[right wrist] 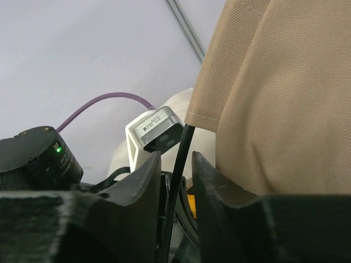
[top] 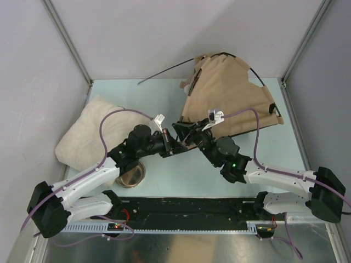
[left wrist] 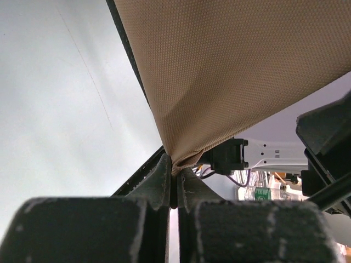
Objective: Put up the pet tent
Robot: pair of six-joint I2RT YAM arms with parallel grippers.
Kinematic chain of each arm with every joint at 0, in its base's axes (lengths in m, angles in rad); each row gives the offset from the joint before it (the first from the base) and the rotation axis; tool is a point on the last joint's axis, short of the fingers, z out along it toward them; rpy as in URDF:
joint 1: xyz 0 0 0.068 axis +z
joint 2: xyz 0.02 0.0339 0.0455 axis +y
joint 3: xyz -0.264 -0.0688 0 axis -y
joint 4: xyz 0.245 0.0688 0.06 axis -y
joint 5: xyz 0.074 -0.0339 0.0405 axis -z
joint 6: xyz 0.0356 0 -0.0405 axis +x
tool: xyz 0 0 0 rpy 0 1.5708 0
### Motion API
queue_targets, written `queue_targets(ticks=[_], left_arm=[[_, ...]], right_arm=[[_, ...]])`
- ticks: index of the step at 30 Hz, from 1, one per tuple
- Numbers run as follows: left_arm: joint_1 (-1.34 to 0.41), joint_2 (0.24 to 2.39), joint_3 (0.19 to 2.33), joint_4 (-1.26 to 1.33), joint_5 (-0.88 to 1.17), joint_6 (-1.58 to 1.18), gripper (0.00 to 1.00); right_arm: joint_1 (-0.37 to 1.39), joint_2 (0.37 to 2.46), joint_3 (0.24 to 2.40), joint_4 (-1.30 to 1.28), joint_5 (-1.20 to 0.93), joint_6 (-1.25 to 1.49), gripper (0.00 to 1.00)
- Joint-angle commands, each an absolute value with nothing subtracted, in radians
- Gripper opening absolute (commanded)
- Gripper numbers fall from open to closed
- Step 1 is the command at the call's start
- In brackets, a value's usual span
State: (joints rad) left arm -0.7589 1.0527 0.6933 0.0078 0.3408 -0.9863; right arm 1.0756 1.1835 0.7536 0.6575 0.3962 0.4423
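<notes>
Noting one tan beige fabric pet tent with thin black poles [top: 230,98], half raised and slumped on the far right part of the pale green desk [top: 181,175]. Its nearest corner is lifted to where the two arms meet mid-desk. From there the tent body runs away from both end effectors, up and to the right, and its long axis follows that diagonal. The left end effector [left wrist: 175,167] is pinched tight on the fabric corner, with the cloth fanning upward out of the closed fingers. The right end effector [right wrist: 175,159] stands narrowly apart, straddling a black pole [right wrist: 184,137] just below the fabric hem, with a gap visible on each side, so no firm clamp is evident. Both are at the same corner, and the right arm's base sits nearer the tent body. Judged, the next move turns on seating that pole against the held corner. Count: two arms, one tent. At least two pole runs show, one loose end [top: 164,73] jutting left at the far edge. One cream fluffy pillow [top: 93,131] lies at left, well apart. One round brownish bowl [top: 131,176] sits partly hidden under the left arm.
</notes>
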Motion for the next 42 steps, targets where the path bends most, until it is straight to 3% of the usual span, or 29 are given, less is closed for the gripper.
queue_targets(ticks=[1,7,11,17,27,42], left_arm=[[-0.753,1.052,0.681,-0.083,0.436,-1.004,0.0],[-0.749,1.061,0.68,-0.082,0.436,-0.993,0.0],[-0.745,1.062,0.673,-0.081,0.437,-0.982,0.0],[-0.74,1.068,0.651,-0.082,0.436,-0.948,0.0],[-0.74,1.073,0.641,-0.081,0.416,-0.872,0.0],[-0.74,1.107,0.637,-0.087,0.398,-0.824,0.0]], right_arm=[[1.107,1.158,0.75,0.626,0.482,0.403,0.37],[1.131,1.145,0.748,0.527,0.492,0.431,0.51],[1.163,1.096,0.739,0.437,0.497,0.453,0.66],[1.173,0.99,0.739,0.268,0.403,0.522,0.69],[1.146,1.03,0.762,0.181,0.223,0.6,0.5],[1.109,1.114,0.821,0.17,0.217,0.626,0.32]])
